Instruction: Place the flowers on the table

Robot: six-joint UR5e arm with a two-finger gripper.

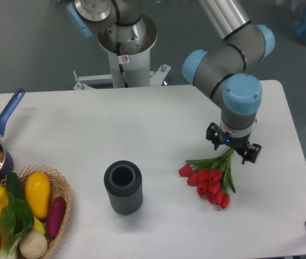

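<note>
The flowers (211,181), a small bunch of red tulips with green stems and leaves, lie low over the white table (142,124) at the right. The red heads point toward the front left and rest on or just above the surface. The stem ends run up under my gripper (232,149), which hangs straight down over them and is open over the stems. The fingertips are hidden beneath the wrist. A dark grey ribbed cylinder (123,186) stands upright and empty, to the left of the flowers.
A wicker basket (61,189) of colourful vegetables sits at the front left corner. A pot with a blue handle (4,120) is at the left edge. The robot base (126,43) stands behind the table. The right table edge is close to the gripper.
</note>
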